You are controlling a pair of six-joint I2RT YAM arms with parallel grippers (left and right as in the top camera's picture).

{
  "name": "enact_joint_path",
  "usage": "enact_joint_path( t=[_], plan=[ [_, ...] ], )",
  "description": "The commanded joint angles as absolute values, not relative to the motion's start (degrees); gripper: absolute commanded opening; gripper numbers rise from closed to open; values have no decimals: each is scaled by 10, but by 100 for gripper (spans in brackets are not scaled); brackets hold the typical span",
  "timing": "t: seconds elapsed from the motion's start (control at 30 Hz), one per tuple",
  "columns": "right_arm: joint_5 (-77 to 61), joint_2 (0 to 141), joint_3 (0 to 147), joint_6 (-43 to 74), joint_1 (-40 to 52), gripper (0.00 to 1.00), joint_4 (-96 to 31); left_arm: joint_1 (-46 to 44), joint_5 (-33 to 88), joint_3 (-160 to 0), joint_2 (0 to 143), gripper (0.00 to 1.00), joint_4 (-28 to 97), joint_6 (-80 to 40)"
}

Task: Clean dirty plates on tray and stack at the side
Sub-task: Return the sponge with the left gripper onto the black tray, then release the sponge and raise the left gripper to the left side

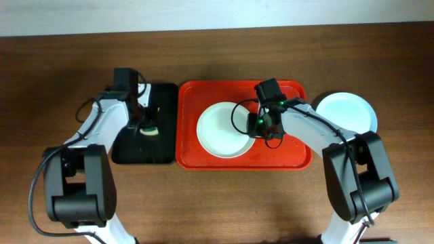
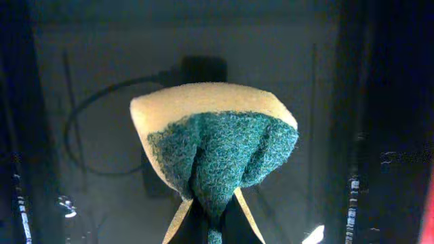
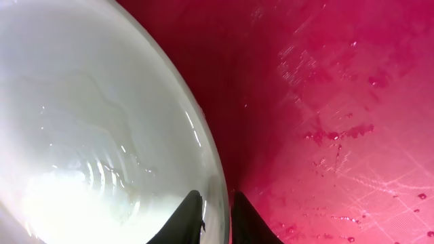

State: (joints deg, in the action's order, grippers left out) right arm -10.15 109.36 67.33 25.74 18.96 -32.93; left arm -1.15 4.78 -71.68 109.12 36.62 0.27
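Observation:
A white plate (image 1: 220,129) lies on the red tray (image 1: 291,159); in the right wrist view the plate (image 3: 102,135) shows faint wet streaks. My right gripper (image 1: 261,125) is at its right rim, shut on the plate: the gripper (image 3: 217,203) has one finger over the plate's inside and the other over the red tray (image 3: 325,102). My left gripper (image 1: 146,125) hangs over the black tray (image 1: 135,152), shut on a yellow-and-green sponge (image 2: 217,146) pinched and folded at its lower end (image 2: 213,200). A pale plate (image 1: 344,112) sits on the table right of the tray.
The narrow black tray lies directly left of the red tray, their edges almost touching. Water drops and scratches mark the red tray floor. Brown tabletop surrounds both trays, and a pale wall edge runs along the back.

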Motion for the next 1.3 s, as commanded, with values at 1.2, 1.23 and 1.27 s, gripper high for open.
enact_joint_path(
  t=[1.2,1.23,1.27],
  plan=[
    [-95,1101,665,259,192,4,-326,-10,0,-665,1085,64,338,7],
    [-95,1101,665,259,192,4,-326,-10,0,-667,1078,68,341,7],
    [-95,1101,665,259,192,4,-326,-10,1,-667,1069,71,341,7]
  ],
)
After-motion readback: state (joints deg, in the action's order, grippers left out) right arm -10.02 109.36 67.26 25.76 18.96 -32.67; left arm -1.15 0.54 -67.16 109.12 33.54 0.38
